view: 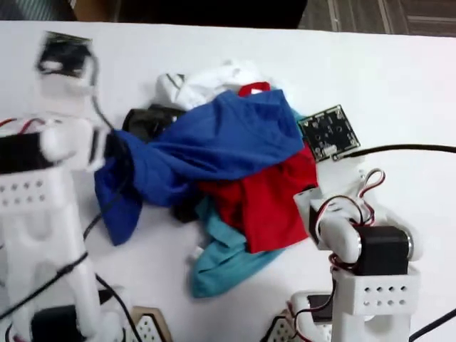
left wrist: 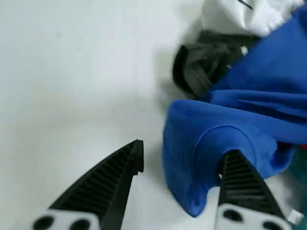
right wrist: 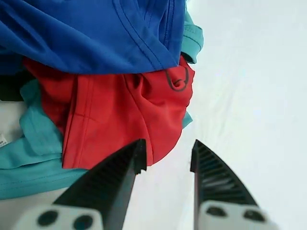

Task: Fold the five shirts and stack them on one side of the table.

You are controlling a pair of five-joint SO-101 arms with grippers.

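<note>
Well, L gripper (left wrist: pixel 186 149) at blue shirt (left wrist: pixel 268 81)

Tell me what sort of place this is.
Probably a robotics lab bench: the left arm and right arm with bare wiring, a camera board, and heaped shirts on a white table.

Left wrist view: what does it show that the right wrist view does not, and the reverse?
Left wrist, not right wrist: white shirt, and the open left gripper at the blue shirt. Right wrist, not left wrist: the open right gripper by the red shirt's edge. Both: blue shirt, red shirt, teal shirt, table. Black shirt: plain in left wrist, perhaps a dark patch in right wrist.
</note>
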